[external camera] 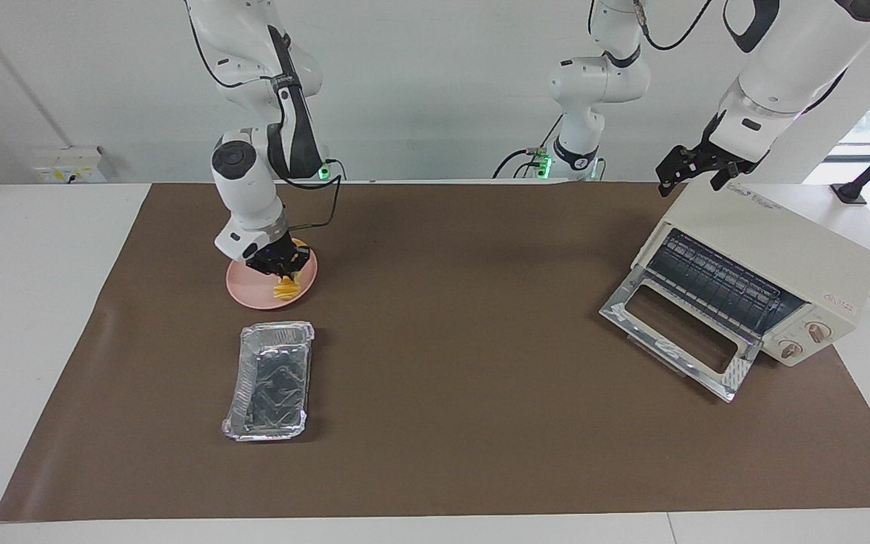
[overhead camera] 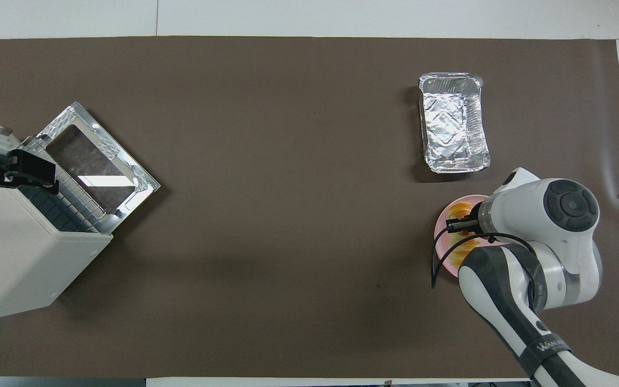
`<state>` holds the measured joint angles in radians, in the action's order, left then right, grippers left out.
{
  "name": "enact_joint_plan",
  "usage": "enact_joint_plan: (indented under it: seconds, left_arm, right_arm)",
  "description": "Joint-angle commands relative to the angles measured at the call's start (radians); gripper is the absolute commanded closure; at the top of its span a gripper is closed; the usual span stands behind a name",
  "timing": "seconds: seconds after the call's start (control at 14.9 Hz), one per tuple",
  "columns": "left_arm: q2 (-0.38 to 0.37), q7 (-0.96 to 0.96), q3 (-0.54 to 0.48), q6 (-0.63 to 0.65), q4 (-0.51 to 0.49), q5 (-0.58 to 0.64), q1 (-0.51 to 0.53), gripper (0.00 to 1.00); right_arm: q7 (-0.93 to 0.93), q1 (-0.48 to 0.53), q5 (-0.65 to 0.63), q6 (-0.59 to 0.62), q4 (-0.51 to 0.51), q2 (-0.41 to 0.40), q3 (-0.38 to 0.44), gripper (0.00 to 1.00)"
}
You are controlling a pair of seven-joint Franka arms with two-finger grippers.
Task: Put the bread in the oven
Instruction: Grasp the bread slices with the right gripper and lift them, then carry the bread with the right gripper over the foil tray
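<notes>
Your right gripper [external camera: 284, 266] is down on the pink plate [external camera: 242, 291], fingers clamped on the bread [external camera: 286, 288] there, well apart from the oven [external camera: 763, 249]. Oven door [external camera: 677, 332] is dropped open, ready. Left gripper [external camera: 695, 168] waits over the oven, fingers spread.

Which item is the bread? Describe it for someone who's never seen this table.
Find the brown mat, then the pink round plate at the right arm's end. The bread lies on it under the right hand: a golden-yellow ridged loaf, unlike the silver foil tray nearby.
</notes>
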<state>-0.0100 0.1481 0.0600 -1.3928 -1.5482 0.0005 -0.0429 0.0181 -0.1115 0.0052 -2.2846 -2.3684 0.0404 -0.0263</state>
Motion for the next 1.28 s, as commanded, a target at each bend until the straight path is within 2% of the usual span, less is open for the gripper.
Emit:
enact_joint_plan:
  seconds: [0.0, 0.13, 0.27, 0.47, 0.61, 0.67, 0.88, 0.94, 1.21]
  left_arm:
    - [-0.031, -0.004, -0.002, -0.018, -0.038, -0.020, 0.008, 0.00]
    - [-0.031, -0.004, -0.002, -0.018, -0.038, -0.020, 0.008, 0.00]
    - [-0.031, -0.004, -0.002, -0.018, -0.038, -0.020, 0.008, 0.00]
    - [-0.031, -0.004, -0.002, -0.018, -0.038, -0.020, 0.008, 0.00]
    - [-0.031, -0.004, -0.002, -0.018, -0.038, -0.020, 0.008, 0.00]
    - [-0.031, -0.004, -0.002, -0.018, -0.038, -0.020, 0.008, 0.00]
    - [-0.031, -0.004, -0.002, -0.018, -0.038, -0.020, 0.008, 0.00]
    - [-0.031, -0.004, -0.002, -0.018, -0.038, -0.020, 0.008, 0.00]
    - [-0.031, -0.004, -0.002, -0.018, -0.038, -0.020, 0.008, 0.00]
  right_arm:
    - [-0.006, 0.012, 0.013, 0.214, 0.228, -0.066, 0.000, 1.00]
    - [-0.006, 0.013, 0.015, 0.293, 0.361, -0.114, 0.000, 1.00]
    - [-0.006, 0.010, 0.015, 0.304, 0.466, -0.161, 0.000, 1.00]
    - [-0.010, 0.009, 0.015, 0.257, 0.530, -0.206, 0.000, 1.00]
    - [-0.009, 0.007, 0.016, 0.270, 0.610, -0.252, 0.000, 1.00]
    - [-0.009, 0.012, 0.016, 0.298, 0.680, -0.299, 0.000, 1.00]
    - [-0.009, 0.015, 0.016, 0.433, 0.984, -0.515, 0.000, 1.00]
    - [-0.010, 0.018, 0.012, 0.425, 1.021, -0.558, 0.000, 1.00]
    - [-0.009, 0.039, 0.030, 0.363, 1.040, -0.646, 0.002, 1.00]
